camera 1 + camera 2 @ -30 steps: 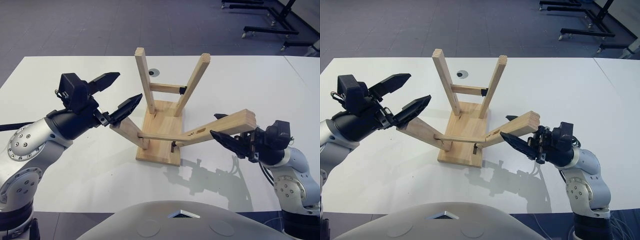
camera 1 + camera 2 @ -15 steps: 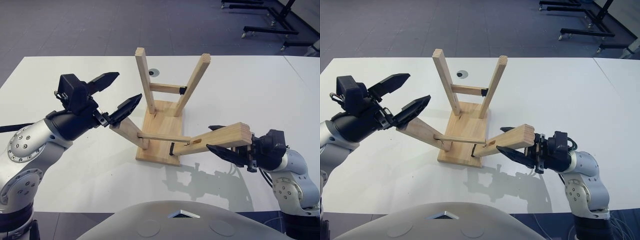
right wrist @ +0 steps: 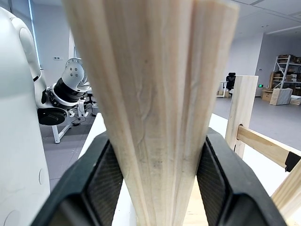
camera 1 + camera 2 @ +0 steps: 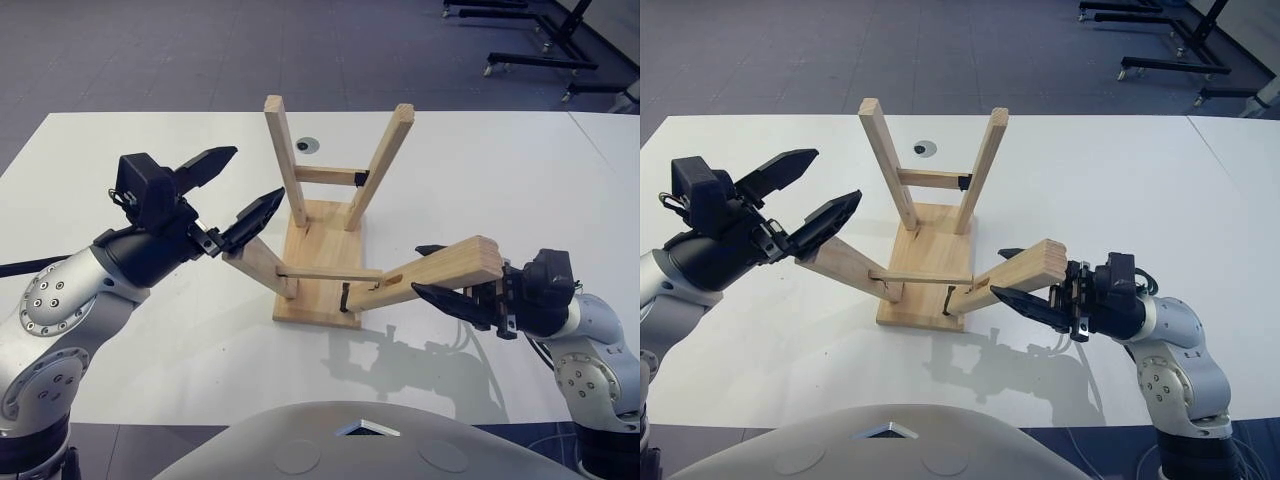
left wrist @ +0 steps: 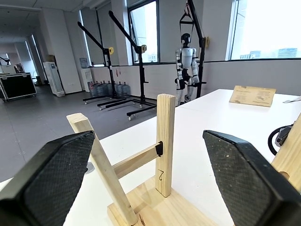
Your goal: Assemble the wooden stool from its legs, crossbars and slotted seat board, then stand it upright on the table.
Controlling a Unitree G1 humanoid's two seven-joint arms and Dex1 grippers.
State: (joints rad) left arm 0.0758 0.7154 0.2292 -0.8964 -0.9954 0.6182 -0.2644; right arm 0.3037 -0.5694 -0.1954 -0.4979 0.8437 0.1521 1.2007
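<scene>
We saw left gripper point(image 4: 256, 171), jaws spread, gripping nothing — right gripper point(image 4: 417, 268) jaws pinched slanted leg point(image 4: 1012, 276), far end touching seat board point(image 4: 320, 245) at table point(image 4: 500, 170) centre.

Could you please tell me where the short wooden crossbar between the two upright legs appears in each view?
Left eye view: the short wooden crossbar joins the two upright wooden legs, upper centre.
Right eye view: same spot, upper centre.
Left wrist view: slanting between those legs.
Right wrist view: behind the clamped wooden leg, at.
Shared landmark: the black fitting at its end.
</scene>
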